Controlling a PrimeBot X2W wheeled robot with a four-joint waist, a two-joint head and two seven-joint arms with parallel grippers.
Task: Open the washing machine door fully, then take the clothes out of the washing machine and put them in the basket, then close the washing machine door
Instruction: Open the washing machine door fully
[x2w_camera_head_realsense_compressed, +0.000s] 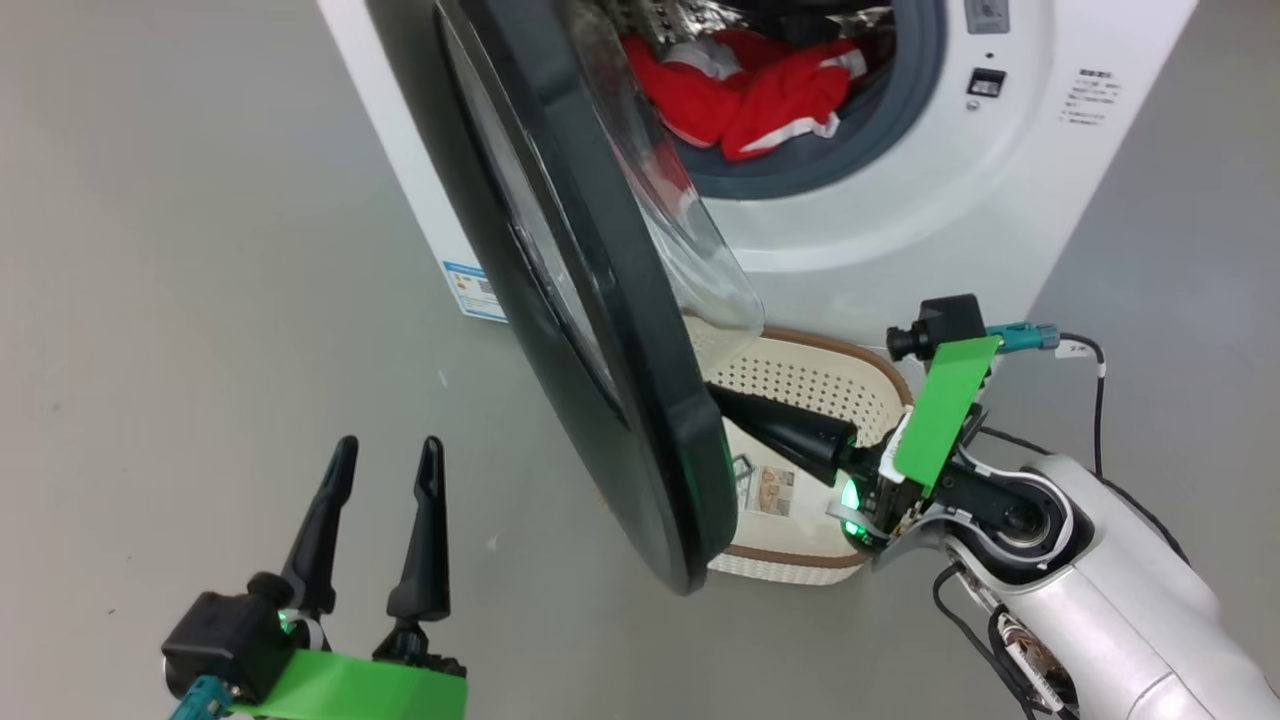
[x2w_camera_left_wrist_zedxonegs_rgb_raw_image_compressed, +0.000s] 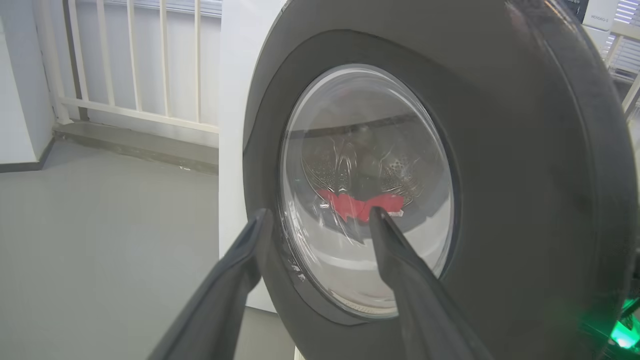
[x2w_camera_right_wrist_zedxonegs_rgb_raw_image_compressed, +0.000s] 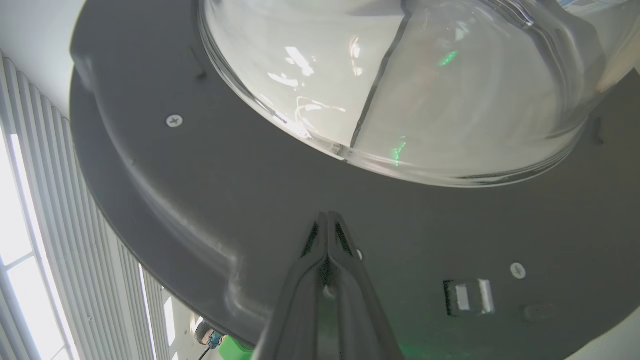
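The right gripper (x2w_camera_right_wrist_zedxonegs_rgb_raw_image_compressed: 328, 216) is closed, its 2 long dark fingers pressed flat together with nothing between them; their tips lie against the dark inner face of the large round washing machine door with the glossy black rim (x2w_camera_right_wrist_zedxonegs_rgb_raw_image_compressed: 200, 200), just below its bulging clear glass bowl (x2w_camera_right_wrist_zedxonegs_rgb_raw_image_compressed: 400, 75), and seem to touch it, though the wide-angle wrist view leaves real contact unsure; in the head view this right gripper (x2w_camera_head_realsense_compressed: 730, 405) reaches in from the right, its tips hidden behind the door's edge, above the small cream-white perforated plastic basket with the brown woven-look rim (x2w_camera_head_realsense_compressed: 860, 352); the basket stands on the grey floor (x2w_camera_head_realsense_compressed: 150, 300) just before the big white front-loading washing machine (x2w_camera_head_realsense_compressed: 930, 200), partly hidden by the door (x2w_camera_head_realsense_compressed: 600, 330), a paper label (x2w_camera_head_realsense_compressed: 768, 490) on its bottom; the door stands partly open, seen nearly edge-on by the head camera; the bright red fabric clothes with white trim (x2w_camera_head_realsense_compressed: 760, 95) lie inside the drum, behind the grey rubber ring (x2w_camera_head_realsense_compressed: 890, 110); the left gripper (x2w_camera_head_realsense_compressed: 389, 445) is spread wide and empty, low at the left over bare floor; its wrist view has the left gripper (x2w_camera_left_wrist_zedxonegs_rgb_raw_image_compressed: 320, 212) facing the door's outer side (x2w_camera_left_wrist_zedxonegs_rgb_raw_image_compressed: 500, 150), the red clothes (x2w_camera_left_wrist_zedxonegs_rgb_raw_image_compressed: 357, 205) visible through the glass.
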